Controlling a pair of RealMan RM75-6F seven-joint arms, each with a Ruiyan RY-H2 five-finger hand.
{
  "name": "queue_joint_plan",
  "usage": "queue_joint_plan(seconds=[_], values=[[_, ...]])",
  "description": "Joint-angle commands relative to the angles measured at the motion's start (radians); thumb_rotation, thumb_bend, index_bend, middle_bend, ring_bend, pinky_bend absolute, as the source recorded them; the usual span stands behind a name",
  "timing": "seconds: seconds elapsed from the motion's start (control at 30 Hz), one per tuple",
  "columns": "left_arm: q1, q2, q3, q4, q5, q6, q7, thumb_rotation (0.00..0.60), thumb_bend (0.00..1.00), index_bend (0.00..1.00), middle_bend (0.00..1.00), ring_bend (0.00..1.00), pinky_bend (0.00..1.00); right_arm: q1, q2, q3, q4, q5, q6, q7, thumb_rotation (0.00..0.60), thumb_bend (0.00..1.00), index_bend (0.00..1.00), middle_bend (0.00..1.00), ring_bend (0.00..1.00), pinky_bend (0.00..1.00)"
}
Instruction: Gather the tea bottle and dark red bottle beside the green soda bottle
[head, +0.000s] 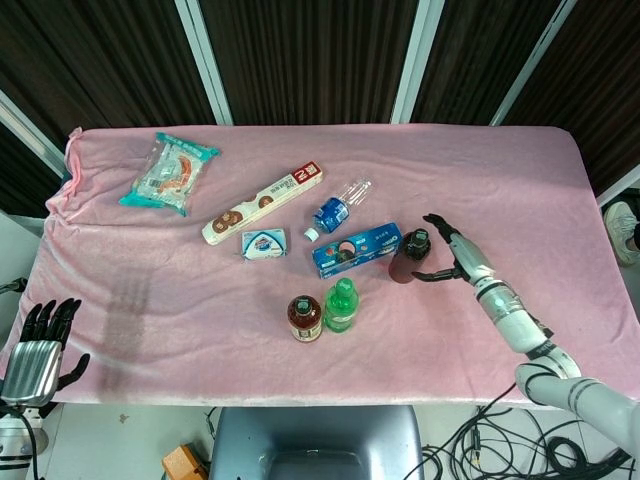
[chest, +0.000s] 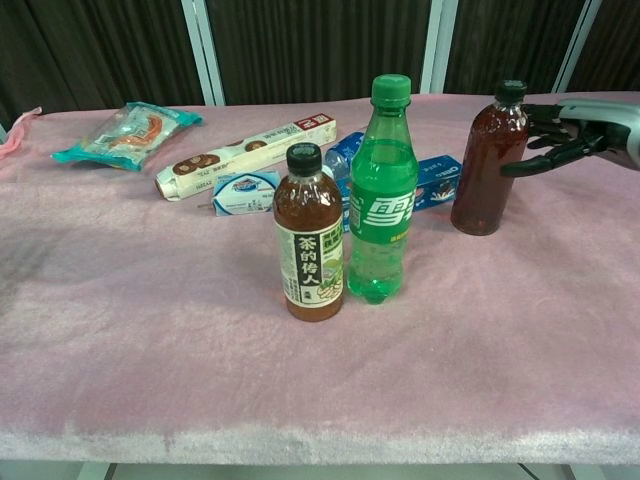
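The right hand (head: 452, 252) is spread wide, empty, just beside the dark red bottle (chest: 488, 160). The tea bottle (chest: 309, 234) is stood against the green soda bottle (chest: 381, 192) on the bench (head: 500, 190).

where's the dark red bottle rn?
The dark red bottle stands upright right of the blue box, with the open right hand just beside it.

The tea bottle (head: 305, 317) stood just left of the soda bottle (head: 340, 305) near the table's (head: 500, 180) front edge. The third bottle (head: 410, 256) stood farther back to their right, with the right hand (head: 452, 256) just beside it. A box (head: 356, 250) lay behind the pair.
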Motion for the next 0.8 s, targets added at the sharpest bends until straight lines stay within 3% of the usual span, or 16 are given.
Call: queue_joint_plan(seconds=[0.03, 0.1, 0.23, 0.33, 0.43, 0.63, 0.8], values=[[0.002, 0.002, -0.004, -0.002, 0.001, -0.006, -0.004, 0.6, 0.31, 0.0, 0.07, 0.0, 0.0, 0.009, -0.019, -0.01, 0.013, -0.015, 0.02, 0.011, 0.6, 0.21, 0.23, 0.09, 0.03, 0.17], [0.004, 0.002, -0.005, -0.002, 0.004, -0.007, -0.004, 0.6, 0.31, 0.0, 0.07, 0.0, 0.0, 0.006, -0.035, -0.011, 0.028, -0.012, 0.044, -0.002, 0.6, 0.21, 0.37, 0.19, 0.13, 0.26], [0.006, 0.002, -0.005, -0.003, 0.015, -0.011, -0.005, 0.6, 0.31, 0.0, 0.07, 0.0, 0.0, -0.006, -0.065, -0.005, 0.05, 0.008, 0.097, -0.056, 0.6, 0.24, 0.74, 0.44, 0.39, 0.42], [0.007, 0.003, -0.006, -0.004, 0.018, -0.019, -0.008, 0.6, 0.31, 0.0, 0.07, 0.0, 0.0, -0.021, -0.073, -0.008, 0.034, -0.001, 0.157, -0.082, 0.6, 0.27, 0.88, 0.55, 0.51, 0.5], [0.009, 0.003, -0.012, -0.006, 0.017, -0.02, -0.007, 0.6, 0.31, 0.0, 0.07, 0.0, 0.0, -0.037, -0.065, -0.018, -0.009, -0.025, 0.222, -0.077, 0.6, 0.29, 0.94, 0.59, 0.56, 0.52], [0.011, 0.003, -0.016, -0.008, 0.023, -0.026, -0.006, 0.6, 0.31, 0.0, 0.08, 0.0, 0.0, -0.063, -0.035, -0.055, -0.106, -0.085, 0.32, -0.095, 0.6, 0.29, 0.95, 0.6, 0.57, 0.53], [0.01, 0.004, -0.019, -0.011, 0.024, -0.035, -0.006, 0.6, 0.31, 0.0, 0.08, 0.0, 0.0, -0.062, -0.014, -0.074, -0.19, -0.081, 0.302, -0.12, 0.6, 0.29, 0.95, 0.6, 0.57, 0.54]])
